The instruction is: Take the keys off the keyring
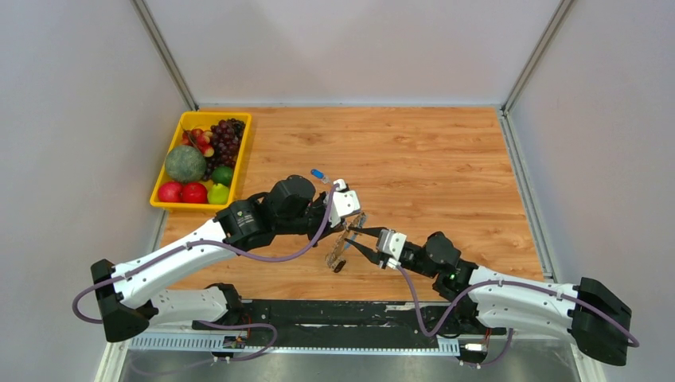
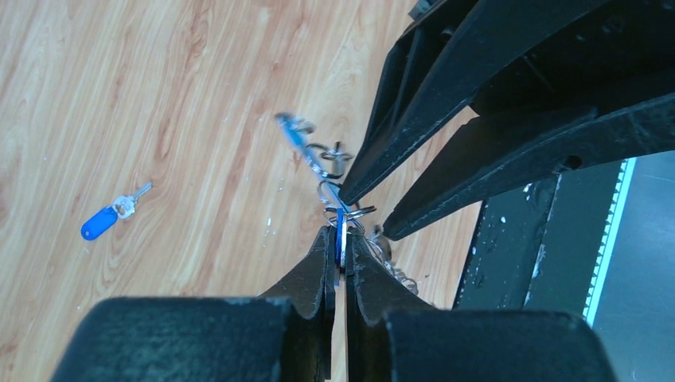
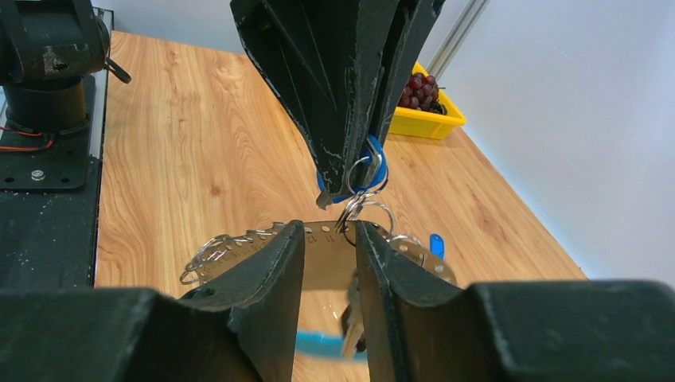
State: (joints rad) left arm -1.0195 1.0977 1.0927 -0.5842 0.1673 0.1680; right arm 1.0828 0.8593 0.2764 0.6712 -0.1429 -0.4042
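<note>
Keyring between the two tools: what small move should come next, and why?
Probably close the right tool on the keyring. Its jaws stand apart with the ring across the gap, while the left tool is shut on a blue piece hooked to it, so gripping both allows pulling apart.

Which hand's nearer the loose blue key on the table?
Left. The left hand is just beside the loose blue key; the right hand lies beyond the left, farther off.
</note>
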